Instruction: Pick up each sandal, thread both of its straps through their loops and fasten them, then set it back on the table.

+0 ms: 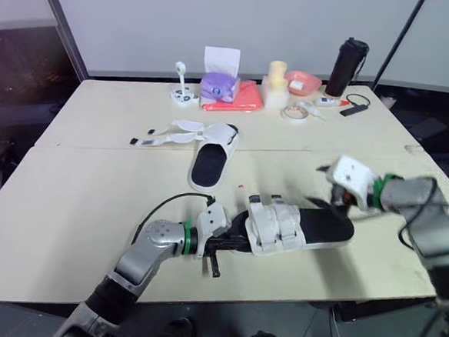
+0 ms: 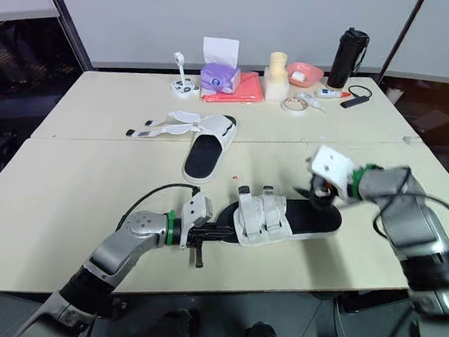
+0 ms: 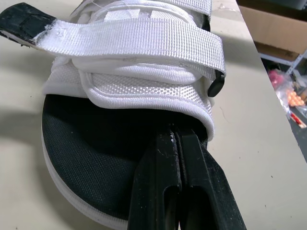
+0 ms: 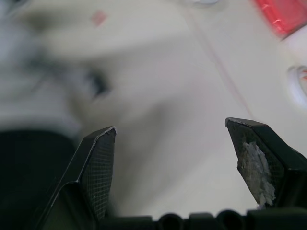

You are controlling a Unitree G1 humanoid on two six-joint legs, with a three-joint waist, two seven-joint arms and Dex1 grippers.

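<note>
Left end effector (image 3: 176, 136): fingers are pressed together and laid on the toe end of the near sandal's insole, with the tips at the edge of its white upper. No fabric is caught between them.
Right end effector (image 4: 170, 139): fingers are held wide apart with nothing between them, hovering just beside the heel end of the same sandal.
Near sandal (image 1: 290, 229): it lies flat on the front half of the desk, between the two end effectors.
Straps (image 3: 144, 43): both are folded across the upper and look closed, so this sandal is judged close to finished.
Step in hand: the fastening is best checked by a light press on each strap. The left fingers should then be drawn back along the insole, not lifted, so the upper is not dragged open.
Room: a pale wall (image 1: 296, 27) is seen behind the desk, crossed by dark slanted posts.
Desk (image 1: 75, 204): two pale tops are joined at a seam, and the front half is mostly bare.
Far sandal (image 1: 209, 161): it is set near the seam, well apart from the near one, with its open straps (image 1: 169, 138) spread toward the robot's left. It is judged to be the work left.
Back edge: a black bottle (image 1: 347, 67), a tissue box (image 1: 219, 83), a pink bowl (image 1: 302, 81) and a tape roll (image 1: 294, 112) are lined up well clear of the work.
</note>
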